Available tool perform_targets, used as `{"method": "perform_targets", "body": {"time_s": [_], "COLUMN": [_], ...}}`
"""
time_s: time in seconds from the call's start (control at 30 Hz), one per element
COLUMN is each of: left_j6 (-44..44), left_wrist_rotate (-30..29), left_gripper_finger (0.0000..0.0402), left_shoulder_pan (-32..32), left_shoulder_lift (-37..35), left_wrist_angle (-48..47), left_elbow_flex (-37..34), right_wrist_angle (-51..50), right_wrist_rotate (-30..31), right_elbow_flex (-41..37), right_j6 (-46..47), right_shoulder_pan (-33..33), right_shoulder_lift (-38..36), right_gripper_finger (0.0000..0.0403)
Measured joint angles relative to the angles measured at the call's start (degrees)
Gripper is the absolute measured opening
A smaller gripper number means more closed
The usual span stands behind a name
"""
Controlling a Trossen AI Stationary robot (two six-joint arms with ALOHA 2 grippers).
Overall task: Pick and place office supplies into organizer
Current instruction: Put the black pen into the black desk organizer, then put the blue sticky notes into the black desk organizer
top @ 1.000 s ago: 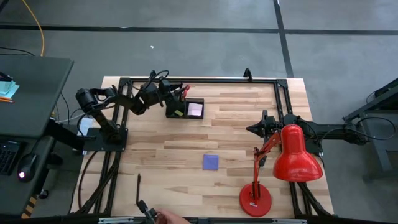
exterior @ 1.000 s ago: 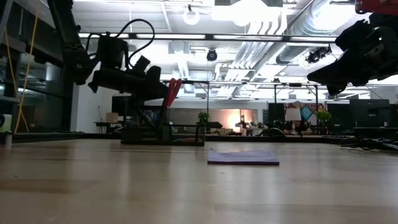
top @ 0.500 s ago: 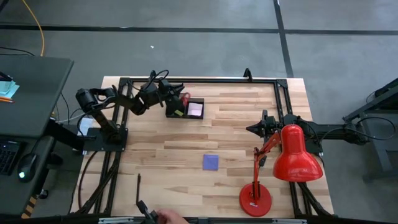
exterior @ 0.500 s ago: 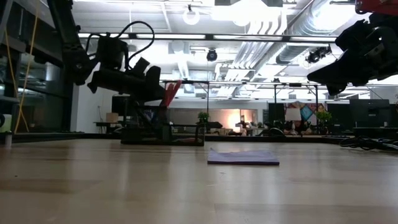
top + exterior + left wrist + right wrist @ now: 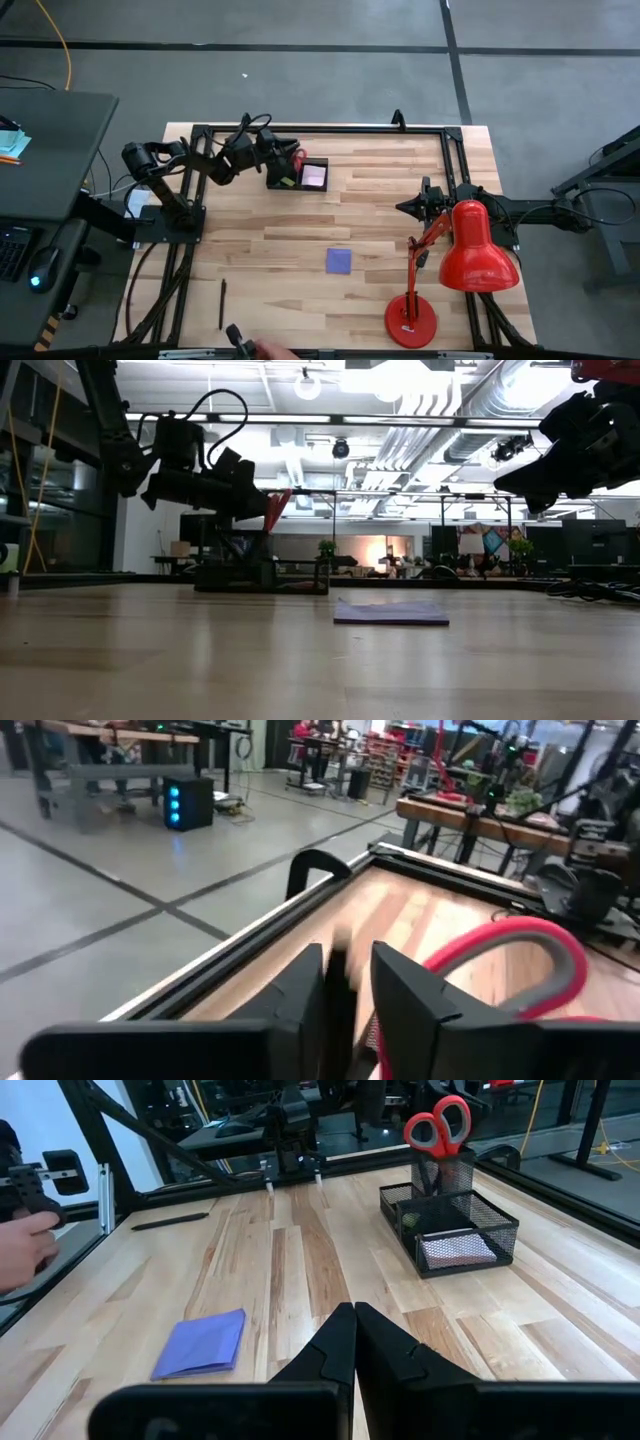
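Scissors (image 5: 292,156) lower — now inside organizer (image 5: 305,175)

Robotics lab / workshop floor. Grey concrete floor (image 5: 330,80) with dark lines fills the high view's top; exposed ducts and ceiling lights (image 5: 400,390) run across the low view's upper half. Workbenches (image 5: 480,815) sit upper right in the left wrist view.

Even overhead light, soft shadows; low view backlit by ceiling lamps (image 5: 306,382); left wrist view blurred.
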Motion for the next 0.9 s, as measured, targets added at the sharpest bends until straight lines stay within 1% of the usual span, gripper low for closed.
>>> {"method": "perform_targets", "body": {"time_s": [0.13, 0.23, 0.37, 0.47, 0.53, 0.7, 0.8, 0.9], "left_j6": [1.2, 1.3, 1.4, 2.1, 2.2, -1.4, -1.6, 2.1], "left_wrist_rotate": [1.5, 1.8, 3.7, 7.5, 11.7, 22.6, 25.0, 25.3], "left_gripper_finger": [0.0094, 0.0097, 0.0094, 0.0097, 0.0100, 0.0107, 0.0108, 0.0108], "left_shoulder_pan": [0.0, 0.0, 0.0, 0.0, 0.0, -0.5, -2.9, -6.2], "left_shoulder_lift": [0.0, 0.0, 0.0, 0.0, 0.0, 0.0, -0.3, -2.4], "left_wrist_angle": [0.2, 1.6, 5.9, 11.0, 13.3, 13.4, 11.3, 7.8], "left_elbow_flex": [-0.6, -1.9, -4.3, -6.0, -6.4, -6.4, -6.6, -6.7], "right_wrist_angle": [0.0, 0.0, 0.0, 0.0, 0.0, 0.0, 0.0, 0.0], "right_wrist_rotate": [0.0, 0.0, 0.0, 0.0, 0.0, 0.0, 0.0, 0.0], "right_elbow_flex": [0.0, 0.0, 0.0, 0.0, 0.0, 0.0, 0.0, 0.0], "right_j6": [0.0, 0.0, 0.0, 0.0, 0.0, 0.0, 0.0, 0.0], "right_shoulder_pan": [0.0, 0.0, 0.0, 0.0, 0.0, 0.0, 0.0, 0.0], "right_shoulder_lift": [0.0, 0.0, 0.0, 0.0, 0.0, 0.0, 0.0, 0.0], "right_gripper_finger": [0.0000, 0.0000, 0.0000, 0.0000, 0.0000, 0.0000, 0.0000, 0.0000]}}
